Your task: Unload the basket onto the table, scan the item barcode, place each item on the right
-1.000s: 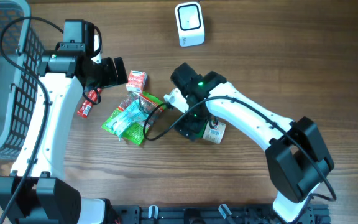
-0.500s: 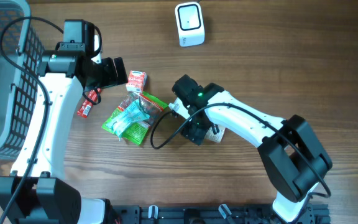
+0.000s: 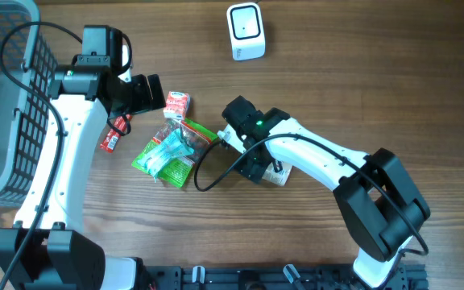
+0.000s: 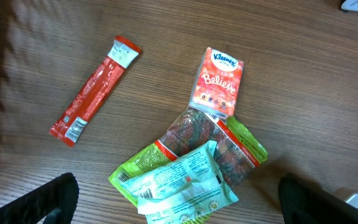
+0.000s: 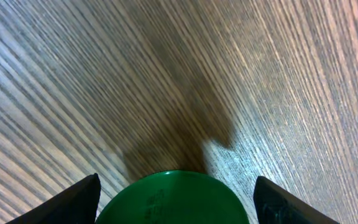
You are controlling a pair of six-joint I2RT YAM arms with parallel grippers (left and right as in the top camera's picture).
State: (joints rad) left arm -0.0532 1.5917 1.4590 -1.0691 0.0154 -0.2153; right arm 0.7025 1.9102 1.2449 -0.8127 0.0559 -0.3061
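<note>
Basket: a grey mesh basket (image 3: 6,129) stands at the table's far left, beside the left arm, and the frame edge cuts it off. I cannot tell what it holds.
Task item: a small container with a round green lid (image 5: 166,186) and a white printed label (image 3: 279,171) lies on the wood near the table's middle, under the right wrist. It is well apart from the scanner.
Scanner: a white barcode scanner (image 3: 246,31) stands at the far edge of the table, with nothing touching it.
Right gripper: the right gripper (image 5: 178,199) is down over the container, one dark finger (image 5: 73,199) on each side of the green lid. The jaws stand spread around it. I cannot tell whether the pads press on the lid or only flank it.
Left gripper: the left gripper (image 3: 153,93) hangs above the loose goods with its jaws wide apart and nothing between them.
Loose goods: a Kleenex tissue pack (image 4: 216,82) lies just above a heap of green packets (image 4: 241,146), touching its top edge. A pale mint packet (image 4: 185,186) lies on top of that heap. A red stick sachet (image 4: 94,89) lies slanted to one side, apart from the rest.
Surface: the wooden table (image 3: 377,80) has a grain running across it. The right wrist view shows a dark shadow on the wood just ahead of the lid.
Near edge: a black rail (image 3: 256,278) runs along the bottom of the overhead view, between the two arm bases.
Room: nothing past the tabletop shows.
</note>
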